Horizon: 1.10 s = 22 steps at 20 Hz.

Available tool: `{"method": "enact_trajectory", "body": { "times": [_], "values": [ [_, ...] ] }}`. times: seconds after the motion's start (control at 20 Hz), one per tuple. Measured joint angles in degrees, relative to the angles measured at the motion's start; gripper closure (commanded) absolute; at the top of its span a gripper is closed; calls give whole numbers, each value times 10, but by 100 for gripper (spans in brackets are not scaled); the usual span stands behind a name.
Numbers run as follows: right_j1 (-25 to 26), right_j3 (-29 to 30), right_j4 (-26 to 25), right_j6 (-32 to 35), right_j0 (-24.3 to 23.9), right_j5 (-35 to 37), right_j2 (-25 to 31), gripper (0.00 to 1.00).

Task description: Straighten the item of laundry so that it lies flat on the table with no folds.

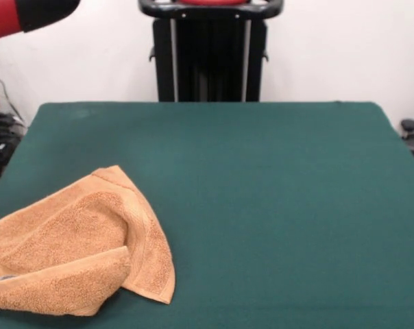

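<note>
Towel (pixel 77 250) folded on table (pixel 275 192)

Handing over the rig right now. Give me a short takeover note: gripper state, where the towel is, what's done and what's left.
Gripper: not in view; only a red and black part of the arm shows at the upper left edge.
Towel: lies crumpled at the table's near left corner, one flap folded over its front, a corner pointing right.
Done: nothing visible; folds remain.
Left: unfold the flap, spread the towel flat, preferably nearer the table's middle.
</note>
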Motion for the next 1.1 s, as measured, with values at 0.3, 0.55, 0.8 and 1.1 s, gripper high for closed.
{"method": "enact_trajectory", "body": {
  "times": [0.3,0.55,0.8,1.1],
  "values": [
    [-20,7,1,0,35,-26,-7,0],
    [-22,19,5,0,49,-42,-33,0],
    [-22,20,13,0,50,-42,-52,0],
    [-23,21,21,1,53,-42,-79,0]
  ]
}}
